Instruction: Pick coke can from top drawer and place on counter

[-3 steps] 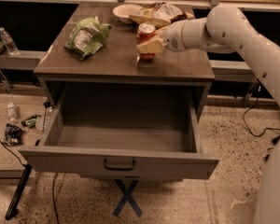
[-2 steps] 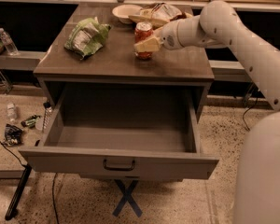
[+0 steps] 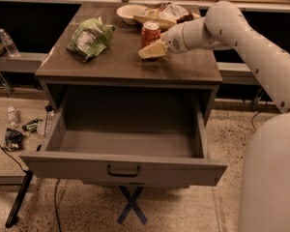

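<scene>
Coke can [image 3: 151,32] is not in the top drawer [image 3: 77,164], which sits pulled out nearest the camera. Farther back, the can stands upright on the counter [image 3: 121,69], with the gripper [image 3: 149,50] at its base; whether it grips, cannot tell. Judged: placing step. Next calls for a clean retreat.

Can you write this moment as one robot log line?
small red coke can: upright over glossy grey-brown counter | gripper: at can | grey metal top drawer: open, empty

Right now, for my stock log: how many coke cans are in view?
1. The coke can is upright at the gripper, over the counter's front half. The open top drawer shows none; clutter behind could hide more.
</scene>
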Tool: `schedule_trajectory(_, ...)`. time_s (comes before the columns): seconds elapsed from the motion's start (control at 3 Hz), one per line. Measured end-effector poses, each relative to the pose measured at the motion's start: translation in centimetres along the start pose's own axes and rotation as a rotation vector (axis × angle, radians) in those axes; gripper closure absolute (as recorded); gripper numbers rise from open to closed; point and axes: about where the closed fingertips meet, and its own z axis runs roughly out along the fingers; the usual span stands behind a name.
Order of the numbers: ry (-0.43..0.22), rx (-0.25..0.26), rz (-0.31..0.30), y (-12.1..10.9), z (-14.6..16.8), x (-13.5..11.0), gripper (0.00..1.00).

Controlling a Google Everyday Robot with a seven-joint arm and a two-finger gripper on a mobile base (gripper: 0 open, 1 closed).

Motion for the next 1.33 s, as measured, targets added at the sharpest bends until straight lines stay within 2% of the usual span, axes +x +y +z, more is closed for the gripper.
schedule_trajectory(0.33,0.042,0.029,0.009,-0.3,-1.6,1.1,0.00)
schedule_trajectory(0.67,0.068,0.097,0.010,-0.5,-5.1,1.7,0.00)
schedule_trajectory(1.0,0.060,0.216,-0.017,-0.1,-10.7,1.3,0.00)
schedule_trajectory(1.33,0.049,0.356,-0.058,1.1,-15.4,0.1,0.00)
